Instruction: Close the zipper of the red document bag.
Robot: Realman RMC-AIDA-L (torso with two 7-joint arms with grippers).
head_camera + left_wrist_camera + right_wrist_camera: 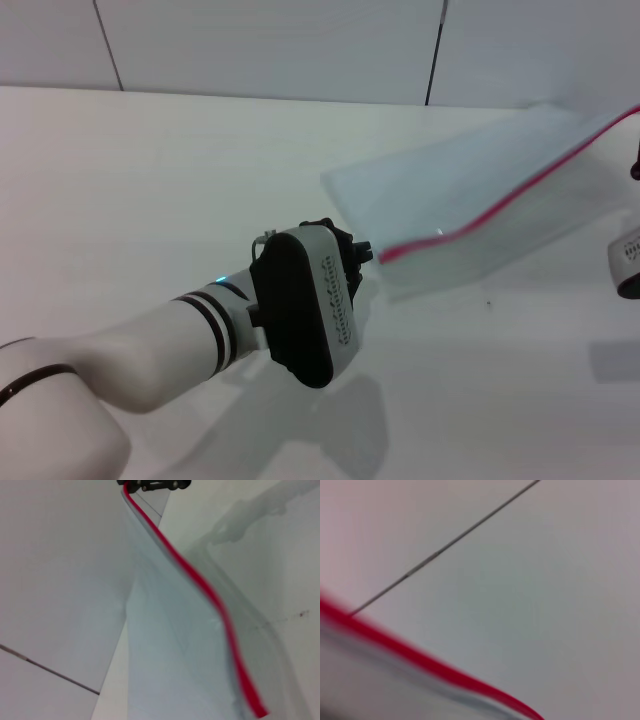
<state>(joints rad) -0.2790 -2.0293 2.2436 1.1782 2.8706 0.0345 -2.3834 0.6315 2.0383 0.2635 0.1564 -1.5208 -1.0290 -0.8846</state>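
Observation:
The red document bag [470, 190] is a pale translucent pouch held slightly off the white table, stretched between my two arms. Its zipper [500, 205] is a thin red strip along the near long edge. My left gripper [360, 255] is shut on the bag's near-left corner, right at the zipper's end. In the left wrist view the zipper [210, 587] runs away to its far end, where my right gripper [155, 484] shows as dark fingers closed on it. The right wrist view shows a close stretch of the zipper [420, 660] and the wall with a dark seam.
The white table [150, 180] spreads to the left and front of the bag. A pale wall with dark seams [435, 50] stands behind it. Part of my right arm [628, 262] shows at the right edge of the head view.

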